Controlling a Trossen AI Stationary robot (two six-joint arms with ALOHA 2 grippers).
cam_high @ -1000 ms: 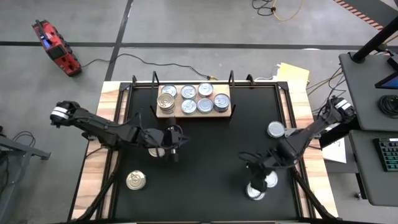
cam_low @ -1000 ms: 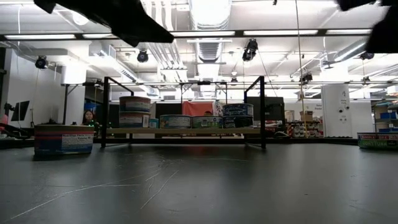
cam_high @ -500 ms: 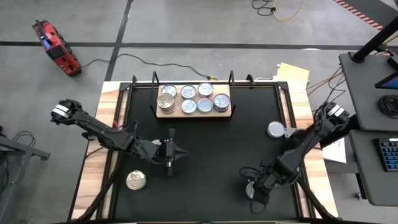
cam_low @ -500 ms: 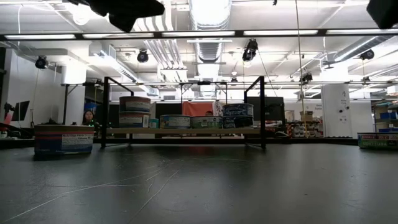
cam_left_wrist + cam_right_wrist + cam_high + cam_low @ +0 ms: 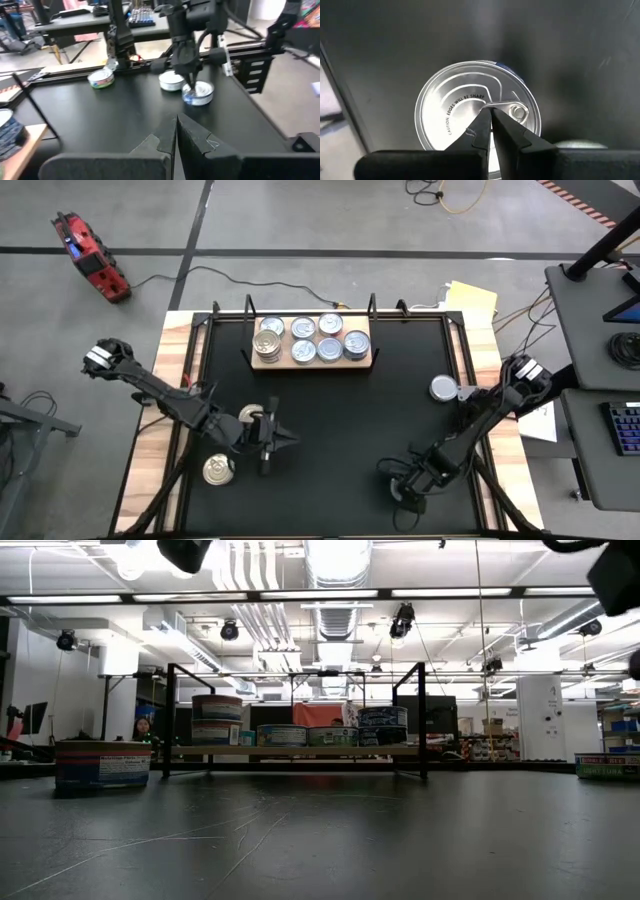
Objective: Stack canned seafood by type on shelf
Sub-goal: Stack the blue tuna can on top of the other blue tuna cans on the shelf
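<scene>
- Canned seafood (image 5: 309, 340) mostly sits on the shelf (image 5: 309, 363), the wooden board at the far edge of the black counter (image 5: 340, 430): seen from above, seven tin tops show there, a gold-topped one at its left end.
- Same view, off the shelf: one silver tin (image 5: 443, 388) lies well to its right near the counter's right edge, a gold-topped tin (image 5: 218, 470) lies toward the near left corner, and another tin (image 5: 249, 415) shows just behind my left arm.
- My left gripper (image 5: 283, 437) hangs in front of the shelf, well apart from it, its jaws closed on nothing. My right gripper (image 5: 400, 492) is down at the near right part of the counter, far from the shelf.
- Low view: the shelf (image 5: 300, 751) stands across the back with tins in a row, the left one (image 5: 217, 720) standing taller than the rest. A lone tin (image 5: 103, 766) stands left of the shelf and another (image 5: 607, 766) at the far right.
- Left wrist view: my left gripper (image 5: 175, 122) has its jaws pressed together. Beyond them the right arm stands over two silver tins (image 5: 198, 93).
- Right wrist view: my right gripper (image 5: 490, 112) has its jaws closed, tips at the pull-tab of a silver tin (image 5: 470, 112).
</scene>
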